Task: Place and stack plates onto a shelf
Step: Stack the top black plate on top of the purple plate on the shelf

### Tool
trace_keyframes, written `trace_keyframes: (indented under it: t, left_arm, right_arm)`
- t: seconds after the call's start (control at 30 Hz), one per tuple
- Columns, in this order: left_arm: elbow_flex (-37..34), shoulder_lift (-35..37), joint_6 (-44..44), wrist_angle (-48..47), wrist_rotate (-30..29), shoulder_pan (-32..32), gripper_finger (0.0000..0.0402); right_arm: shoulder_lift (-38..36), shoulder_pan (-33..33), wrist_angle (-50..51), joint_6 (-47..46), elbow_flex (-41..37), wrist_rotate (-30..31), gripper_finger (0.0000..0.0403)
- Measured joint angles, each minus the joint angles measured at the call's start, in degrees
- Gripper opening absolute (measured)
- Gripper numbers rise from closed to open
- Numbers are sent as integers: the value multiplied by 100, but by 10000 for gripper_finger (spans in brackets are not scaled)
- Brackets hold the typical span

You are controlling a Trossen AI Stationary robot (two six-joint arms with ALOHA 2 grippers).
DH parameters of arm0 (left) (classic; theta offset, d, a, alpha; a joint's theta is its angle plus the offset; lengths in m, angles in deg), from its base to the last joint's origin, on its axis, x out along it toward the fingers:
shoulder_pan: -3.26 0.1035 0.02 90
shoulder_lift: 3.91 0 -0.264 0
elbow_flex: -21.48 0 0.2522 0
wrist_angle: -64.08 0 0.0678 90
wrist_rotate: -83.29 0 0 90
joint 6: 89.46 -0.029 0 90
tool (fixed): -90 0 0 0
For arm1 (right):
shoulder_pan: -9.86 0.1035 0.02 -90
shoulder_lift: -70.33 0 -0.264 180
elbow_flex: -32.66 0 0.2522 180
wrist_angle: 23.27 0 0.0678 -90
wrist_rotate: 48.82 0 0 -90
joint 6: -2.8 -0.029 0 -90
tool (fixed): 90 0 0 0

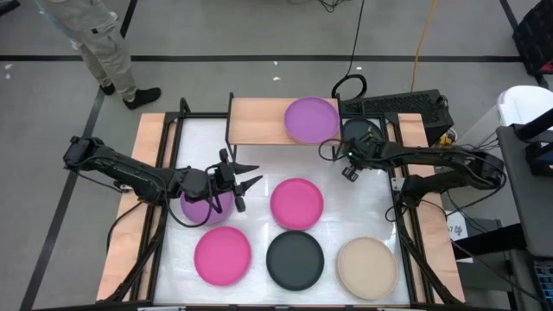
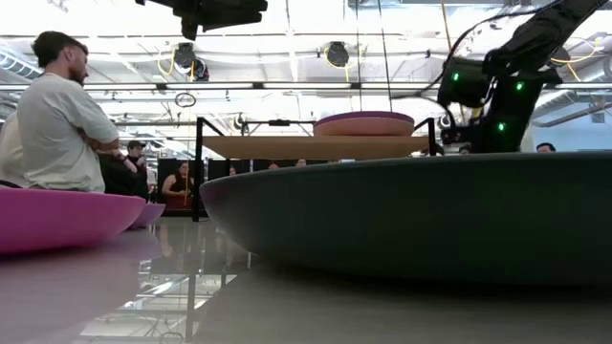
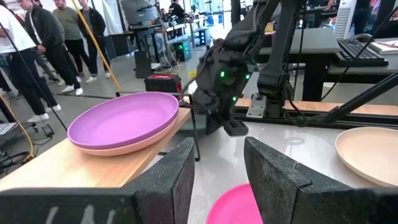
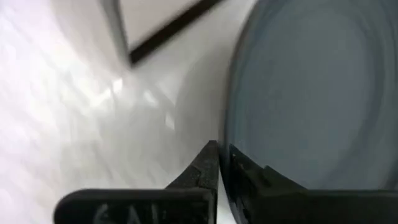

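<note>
Plates, seven seen from above, all lying flat, face up; being round they have no long axis.
- Purple plate (image 1: 311, 119) sits on the right end of the shelf (image 1: 255, 121), upper centre of the high view. My left wrist view shows a salmon plate (image 3: 144, 144) directly under it, stacked.
- Shelf's long axis runs left to right in the high view; its left half is bare wood.
- On the table (image 1: 259, 155): second purple plate (image 1: 200, 210) at centre left, partly under my left arm; pink plate (image 1: 296, 203) at centre.
- Bottom row, left to right: second pink plate (image 1: 223, 256), black plate (image 1: 295, 260), beige plate (image 1: 366, 267).
- Another dark plate (image 4: 311, 93) fills my right wrist view, just right of the shelf leg.

Left gripper (image 1: 257, 174): fingers spread, holding nothing, above the table between the second purple plate and the pink plate, pointing toward frame right.

Right gripper (image 4: 221, 163): just right of the shelf, fingers pinched close on the dark plate's rim, near as I can tell.
</note>
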Motion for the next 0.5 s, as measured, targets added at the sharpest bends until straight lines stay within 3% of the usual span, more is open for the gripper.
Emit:
trace_keyframes:
  t: [0.2,0.5]
  left_arm:
    - [-1,0,-3,-2,0,0,145]
    - [-2,0,-4,0,1,34,145]
  right_arm:
    - [-1178,-4,-285,-121,-15,743,2]
    - [-2739,-2,-1972,603,-15,586,1]
